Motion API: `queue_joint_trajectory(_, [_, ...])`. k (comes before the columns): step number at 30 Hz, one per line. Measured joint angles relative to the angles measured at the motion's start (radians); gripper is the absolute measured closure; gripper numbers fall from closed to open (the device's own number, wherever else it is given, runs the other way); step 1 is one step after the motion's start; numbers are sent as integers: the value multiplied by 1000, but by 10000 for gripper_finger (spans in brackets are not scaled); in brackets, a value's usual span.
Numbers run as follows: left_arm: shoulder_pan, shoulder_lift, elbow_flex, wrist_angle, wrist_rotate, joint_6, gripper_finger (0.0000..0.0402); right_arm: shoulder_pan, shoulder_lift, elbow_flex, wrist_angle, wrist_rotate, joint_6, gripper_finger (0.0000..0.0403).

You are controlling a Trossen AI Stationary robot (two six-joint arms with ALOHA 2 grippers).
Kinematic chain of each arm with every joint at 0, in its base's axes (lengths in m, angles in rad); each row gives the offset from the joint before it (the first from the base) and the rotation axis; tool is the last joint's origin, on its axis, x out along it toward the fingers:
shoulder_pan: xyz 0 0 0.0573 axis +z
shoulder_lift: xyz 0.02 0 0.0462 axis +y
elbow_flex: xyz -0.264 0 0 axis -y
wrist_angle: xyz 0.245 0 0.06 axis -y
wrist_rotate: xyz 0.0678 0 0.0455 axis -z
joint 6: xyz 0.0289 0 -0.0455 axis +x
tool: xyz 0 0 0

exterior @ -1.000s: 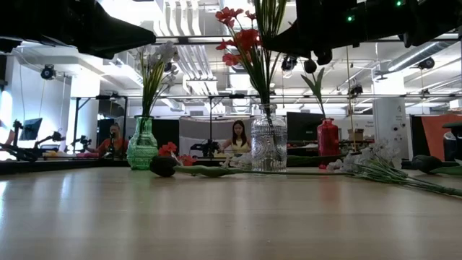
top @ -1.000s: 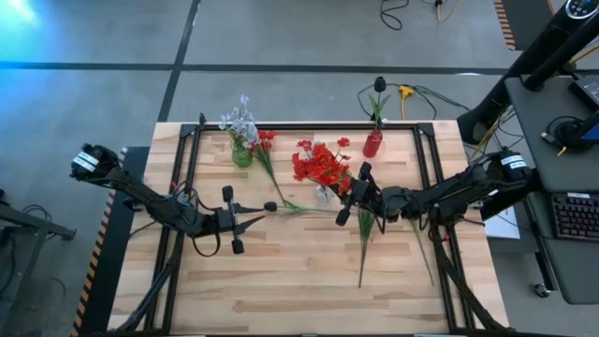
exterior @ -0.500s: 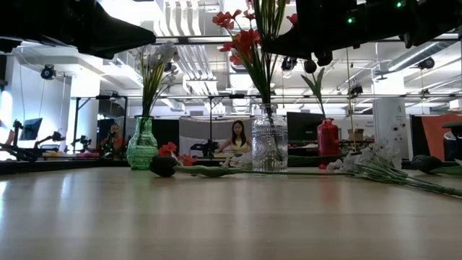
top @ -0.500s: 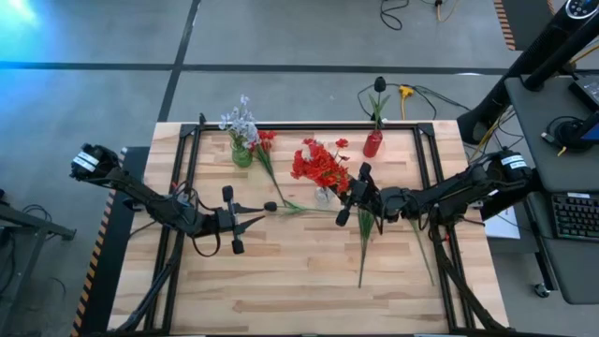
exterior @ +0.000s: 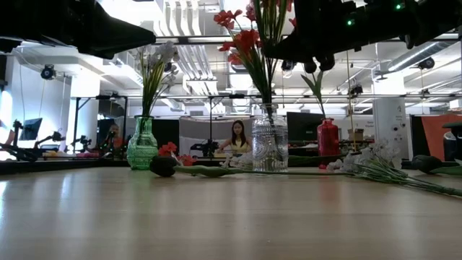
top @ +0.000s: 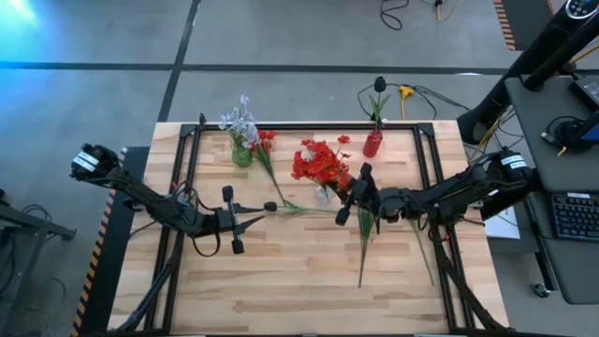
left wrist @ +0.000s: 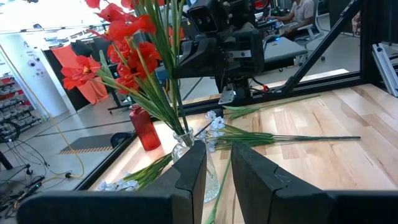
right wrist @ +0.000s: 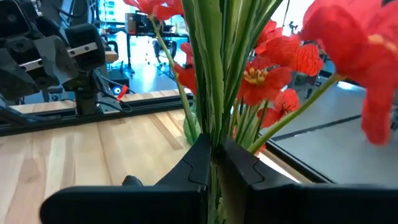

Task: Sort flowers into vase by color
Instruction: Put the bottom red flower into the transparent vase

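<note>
A red spray stands in the clear glass vase at mid-table, its blossoms high above the neck. My right gripper reaches in from the right and is shut on its stems. My left gripper hovers left of the vase, pointing level at it, its fingers a narrow gap apart with nothing held. A dark-blossomed flower lies flat on the table below it, blossom on the wood; its stem shows through the gap. My right gripper pinches the red spray's bundle of green stems between its two fingers, above the vase's neck. The fingers come in level from the table's right side and lie across the stems. The spray stands nearly upright, its lower ends down in the glass vase.
A green vase with pale flowers stands far left, a red flower lying beside it. A red vase holds a dark flower at the far right. Pale sprays lie on the table under my right arm. The near half is bare wood.
The red spray's blossoms have swayed a little in my right gripper's hold, while its stems stay in the glass vase.
</note>
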Motion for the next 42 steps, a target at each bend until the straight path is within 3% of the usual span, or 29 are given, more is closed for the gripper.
queue_joint_trajectory(19, [0,0,0,-1,0,0,343,0,0,0,-15,0,14,385])
queue_joint_trajectory(34, [0,0,0,-1,0,0,343,0,0,0,-37,-1,50,263])
queue_joint_trajectory(42, [0,0,0,-1,0,-5,343,1,0,0,-80,-1,108,218])
